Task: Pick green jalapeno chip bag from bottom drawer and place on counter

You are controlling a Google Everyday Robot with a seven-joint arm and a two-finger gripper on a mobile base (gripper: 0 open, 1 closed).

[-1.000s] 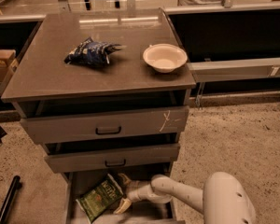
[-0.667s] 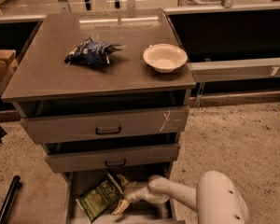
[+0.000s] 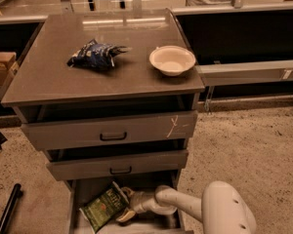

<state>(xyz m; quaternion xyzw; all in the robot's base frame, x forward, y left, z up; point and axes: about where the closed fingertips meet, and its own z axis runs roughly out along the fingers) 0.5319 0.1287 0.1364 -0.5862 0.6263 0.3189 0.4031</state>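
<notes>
My tool [image 3: 126, 206] sat low inside the deep grey metal bottom drawer [image 3: 73, 206], which stood pulled out at the foot of the grey cabinet; the tool was at the right end of the small glossy green jalapeno chip bag [image 3: 102, 208] and appeared to touch it; whether the tool was clenched on the bag or released, I could not tell. The bag lay flat and askew on the drawer floor, left of centre; my white arm [image 3: 185, 206] reached in from the right. The two shallower grey drawers with black handles, upper [image 3: 112, 129] and middle [image 3: 117, 162], stood partly open above. On the smooth brownish-grey table [image 3: 53, 82] lay a crumpled dark blue and white snack bag [image 3: 94, 55]; a round cream bowl [image 3: 172, 60] stood upright to its right, well apart.
</notes>
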